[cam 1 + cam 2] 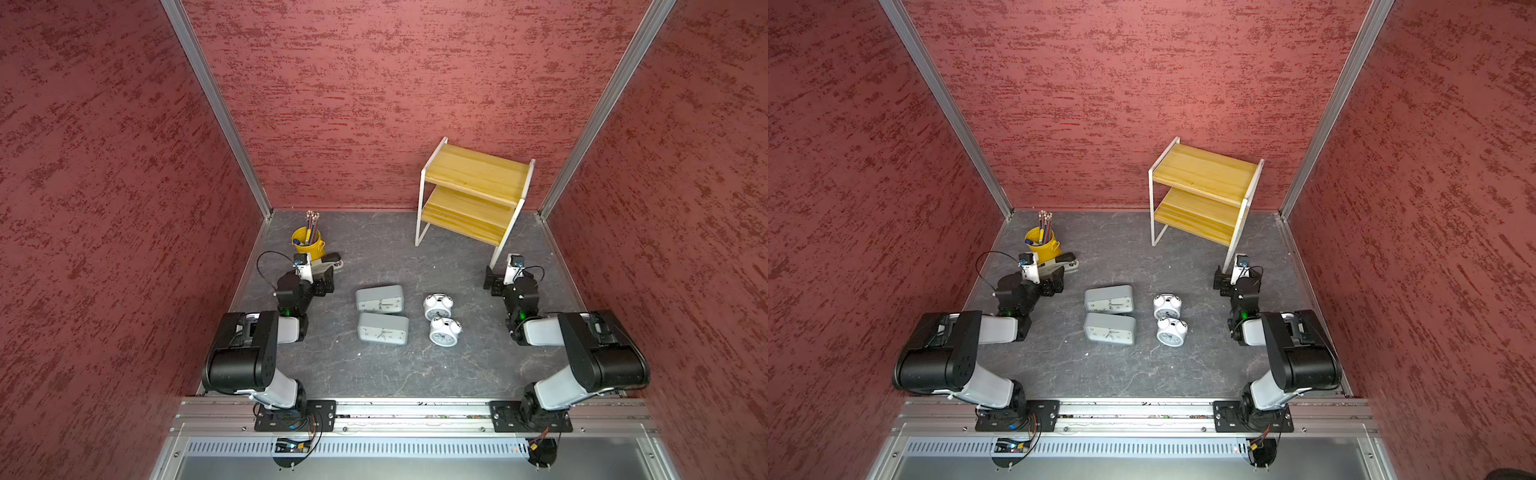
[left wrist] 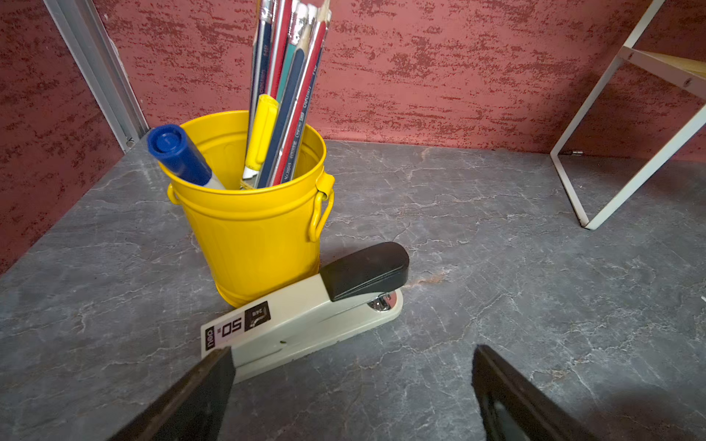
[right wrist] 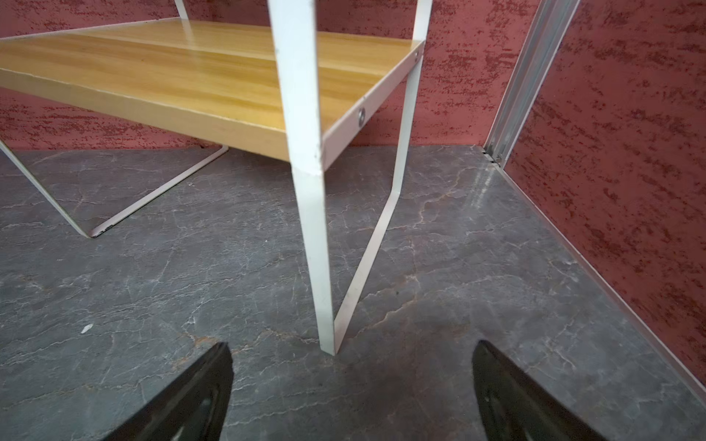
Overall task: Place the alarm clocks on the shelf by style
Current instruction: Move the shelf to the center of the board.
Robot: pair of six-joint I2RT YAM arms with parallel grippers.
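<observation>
Entry: twin-bell alarm clocks (image 1: 437,305) at my right gripper's (image 1: 493,282) eight o'clock. Grey alarm clocks (image 1: 379,298) at my left gripper's (image 1: 325,282) four o'clock. Both jaws spread, empty.

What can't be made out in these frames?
Grey clocks and round clocks: time too small to read in both top views; absent from wrist views.
Shelf: top board cut off by the right wrist view's edge.
Pencils: ends cut off by the left wrist view's edge.
Stapler: rear hidden by a jaw of the left gripper, left wrist view.
</observation>
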